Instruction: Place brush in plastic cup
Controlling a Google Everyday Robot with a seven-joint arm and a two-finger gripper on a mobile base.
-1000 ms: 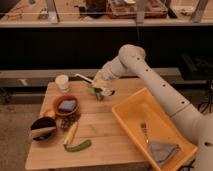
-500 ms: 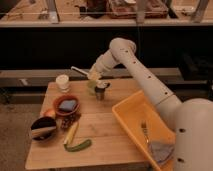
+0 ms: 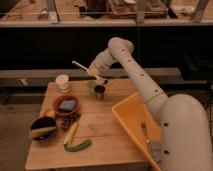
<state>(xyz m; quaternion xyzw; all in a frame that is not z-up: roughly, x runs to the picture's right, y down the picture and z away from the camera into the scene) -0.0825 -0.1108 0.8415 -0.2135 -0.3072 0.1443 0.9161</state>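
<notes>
While clamped on brush [image 3: 79, 65] | end effector [image 3: 96, 72] above plastic cup [image 3: 90, 87]

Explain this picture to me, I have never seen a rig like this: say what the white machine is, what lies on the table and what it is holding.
The big white shape is a robot arm, reaching from the lower right across a wooden table. At its tip is the gripper, a two-finger claw. It is above the table's far side and shut on the brush, whose white handle sticks out to the left.

There is only one picture, looking down on the table past the arm.

Just below the gripper stand the plastic cup, pale yellow-green, and a dark cup beside it. Further left is a white cup. Nearer the camera are a red bowl holding something blue, a dark bowl, a corn cob and a green vegetable. A yellow tray lies on the right.
</notes>
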